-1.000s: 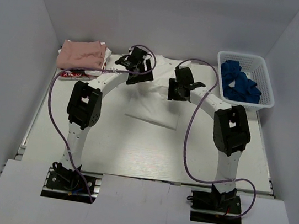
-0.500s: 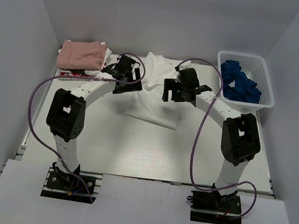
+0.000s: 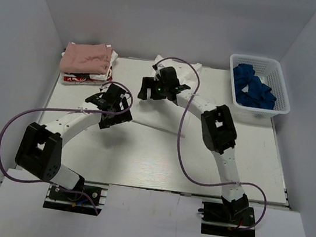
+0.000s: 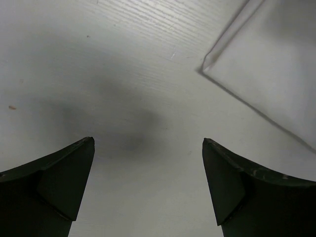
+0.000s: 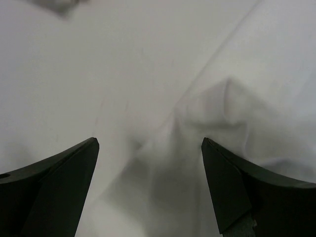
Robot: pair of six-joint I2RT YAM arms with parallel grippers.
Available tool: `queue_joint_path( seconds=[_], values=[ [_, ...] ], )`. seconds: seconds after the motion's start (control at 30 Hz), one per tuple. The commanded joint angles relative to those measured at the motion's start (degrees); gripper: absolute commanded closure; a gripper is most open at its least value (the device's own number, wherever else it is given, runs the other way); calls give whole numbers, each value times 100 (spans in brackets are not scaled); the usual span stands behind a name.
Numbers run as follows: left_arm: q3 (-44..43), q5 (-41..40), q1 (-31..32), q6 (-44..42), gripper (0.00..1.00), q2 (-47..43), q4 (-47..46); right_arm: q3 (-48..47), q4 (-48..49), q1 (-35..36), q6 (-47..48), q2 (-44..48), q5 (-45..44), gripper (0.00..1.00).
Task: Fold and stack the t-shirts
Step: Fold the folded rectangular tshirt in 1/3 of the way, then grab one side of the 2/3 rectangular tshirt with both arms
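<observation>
The large white t-shirt [image 3: 159,116] lies flat at the back middle of the table. My right gripper [image 3: 148,89] hovers open over its left part, and the right wrist view shows wrinkled white cloth [image 5: 212,108] between the fingers of my right gripper [image 5: 149,140]. My left gripper [image 3: 114,112] is open and empty over bare table just left of the shirt. The shirt's corner [image 4: 276,64] shows up and to the right of my left gripper [image 4: 148,140]. The dusty-pink t-shirt [image 3: 86,57] lies folded on the white-and-red one [image 3: 79,77] at the back left.
A white basket [image 3: 234,63] holding blue cloth [image 3: 255,88] stands at the back right. Purple cables loop from both arms over the table. White walls close in the left, back and right sides.
My left gripper has moved to the front and to the left, off the shirt, onto bare table. My right gripper has swung left across the shirt to its left part.
</observation>
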State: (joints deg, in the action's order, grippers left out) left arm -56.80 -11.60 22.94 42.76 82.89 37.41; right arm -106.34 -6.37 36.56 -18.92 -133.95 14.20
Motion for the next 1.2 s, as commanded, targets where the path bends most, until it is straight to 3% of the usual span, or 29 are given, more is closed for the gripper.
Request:
queue_joint_path(
  seconds=[0.0,0.1,0.23,0.4,0.6,0.7,0.83,0.93,0.97,1.17],
  values=[
    [133,-18,-18,224,0,-256,213,-1618,558,-166,-507,-839,-799,10],
    [134,-18,35,224,0,-309,214,-2100,1118,-342,-674,-1150,-1381,10],
    [134,-80,35,93,0,-239,-13,-1663,1393,-614,-719,-695,-1323,10],
    [-147,60,35,-284,0,200,-636,477,1174,-720,-227,1147,-1217,10],
    [-569,561,35,-760,0,1035,-1015,3659,1024,-772,-630,3573,-1780,10],
    [-622,991,35,-918,0,1377,-1341,4593,884,-799,-701,4278,-1797,10],
    [-762,993,35,-971,0,1817,-1341,4877,6,-808,-798,4641,-1956,10],
    [-833,1053,-18,-1024,10,2011,-1535,5220,-128,-782,-798,4843,-1606,10],
    [-903,1054,-18,-1085,20,2142,-1596,5421,-101,-782,-824,4861,-1552,10],
    [-764,1098,-18,-1147,42,2258,-1780,5835,-119,-746,-982,4650,-980,10]
  ],
)
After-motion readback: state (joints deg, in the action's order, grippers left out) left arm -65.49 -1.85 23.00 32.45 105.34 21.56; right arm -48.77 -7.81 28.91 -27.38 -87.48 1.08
